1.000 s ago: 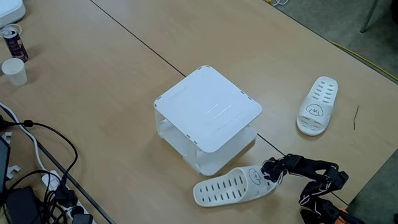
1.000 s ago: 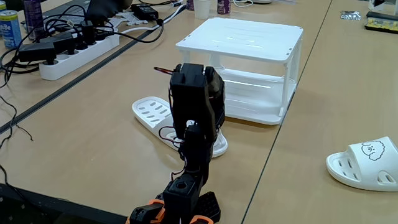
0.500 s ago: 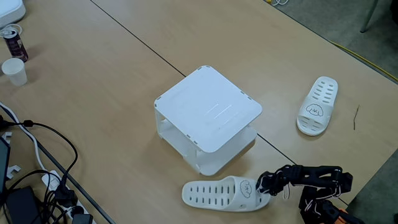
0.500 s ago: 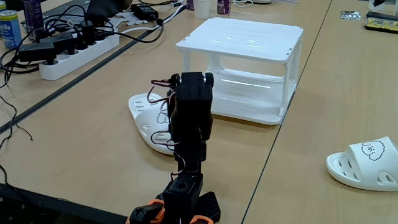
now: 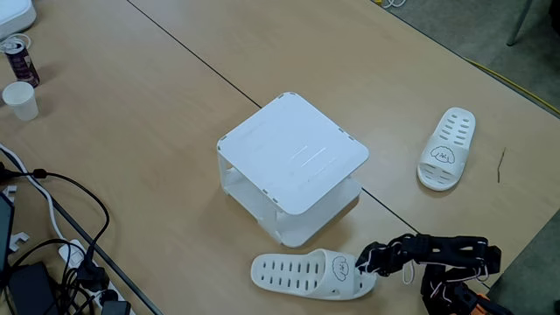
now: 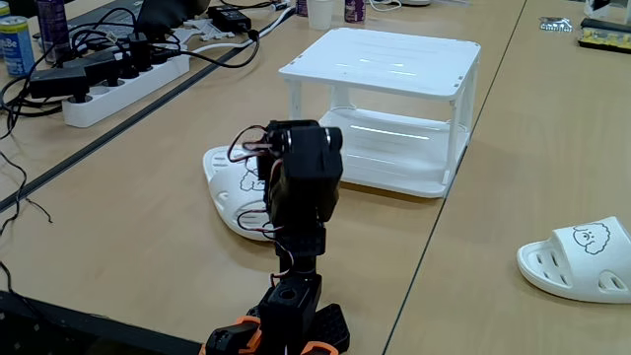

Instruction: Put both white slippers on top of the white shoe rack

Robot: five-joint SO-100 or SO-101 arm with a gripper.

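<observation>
Fixed view from above: the pincer [image 5: 367,260] sits at the toe end of one of the white slippers [image 5: 306,272], its black fingers closed around the strap — the slipper is in its hold. That slipper lies flat on the bench [image 5: 131,131] near the bottom edge of this view, just in front of the white shoe rack [image 5: 292,157], slotted insole up and heel pointing left. A small black puppy face shows on the strap beside the fingertips.

From the other fixed view, the arm's black wrist covers most of this slipper [image 6: 229,182]; its white heel end shows to the left of the arm, beside the rack [image 6: 385,69].

The second slipper [image 5: 446,149] rests well apart, toward the bench's right edge — strap and puppy face toward the camera in the low view [image 6: 582,258]. Nothing lies on the rack's flat top panel.
</observation>
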